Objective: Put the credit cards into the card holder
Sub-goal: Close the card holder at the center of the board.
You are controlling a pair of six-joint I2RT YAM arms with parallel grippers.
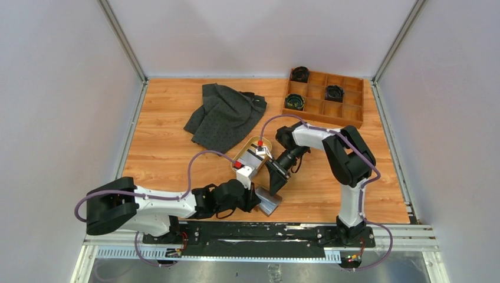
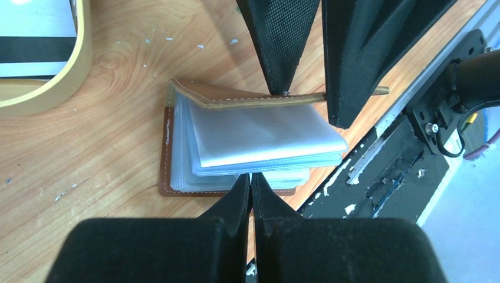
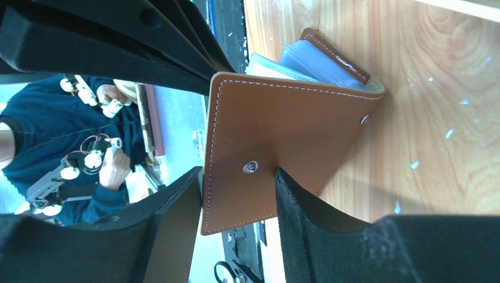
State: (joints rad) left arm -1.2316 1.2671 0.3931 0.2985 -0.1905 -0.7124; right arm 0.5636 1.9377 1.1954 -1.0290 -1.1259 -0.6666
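Opening the card holder [image 1: 268, 204]: this was the step I judged to be in hand. The holder lay at the near edge of the table [image 1: 171, 153], between my two pincers, with its back flat on the wood.
Top cover [image 3: 283, 135]: brown leather with a metal snap [image 3: 250, 167], tilted up over a fan of clear sleeves [image 2: 265, 135].
Right pincer [image 3: 237, 172]: its fingers were apart and straddled the raised cover, one tip touching the leather beside the snap. It clamped nothing.
Left pincer [image 2: 250, 180]: its fingers were shut on the edge of a clear sleeve, the tips against the near edge of the sleeves.
Doing it well: I judged that the left tips should pin the lower sleeves so the holder could not slide. The right should ease the cover wider until one sleeve mouth gaped.
Risk: the leather looked springy and the sleeves slick. A hard push could have sent the holder off the near edge.
Credit cards [image 2: 35, 47]: these lay in the oval tan tray [image 2: 71, 82], just beyond the holder. I could not tell whether any sleeve was already filled.
Farther out: a dark cloth [image 1: 227, 115] lay far left and a wooden compartment box [image 1: 352, 97] far right.
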